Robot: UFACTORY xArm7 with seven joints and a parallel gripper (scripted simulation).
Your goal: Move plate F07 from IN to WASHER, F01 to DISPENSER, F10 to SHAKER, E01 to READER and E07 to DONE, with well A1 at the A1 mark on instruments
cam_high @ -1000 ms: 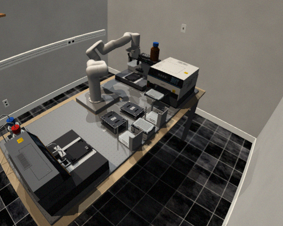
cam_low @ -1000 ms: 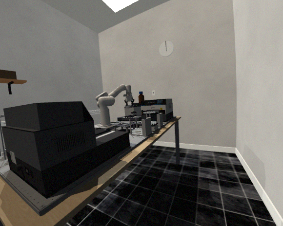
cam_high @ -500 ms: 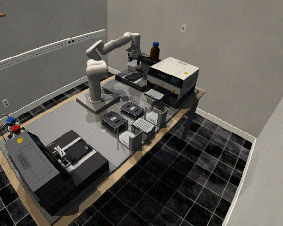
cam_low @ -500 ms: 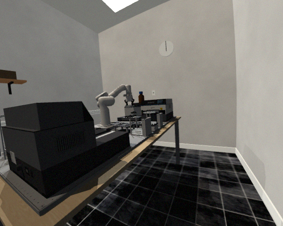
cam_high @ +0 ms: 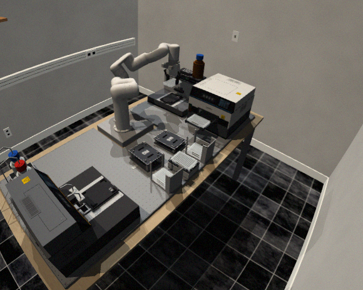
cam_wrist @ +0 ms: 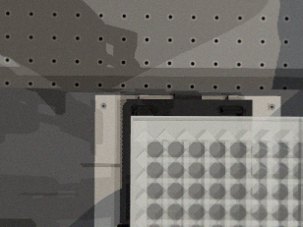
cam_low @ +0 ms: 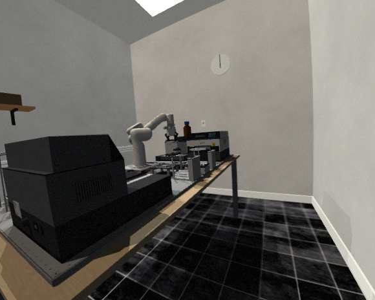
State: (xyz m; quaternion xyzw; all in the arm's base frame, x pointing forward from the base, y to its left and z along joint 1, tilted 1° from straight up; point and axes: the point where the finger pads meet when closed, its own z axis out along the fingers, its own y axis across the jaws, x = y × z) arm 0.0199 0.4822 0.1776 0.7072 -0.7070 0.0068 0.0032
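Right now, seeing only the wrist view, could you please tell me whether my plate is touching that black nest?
Observer: No. In the top view the plate in the gripper hangs above the nest, apart from it.
Operator: Thank you. What stands around that station?
Observer: A brown bottle with a blue cap stands behind it, and a large white instrument sits right beside it.
Operator: Is that instrument's tray free?
Observer: No, a white plate lies on the tray at its front.
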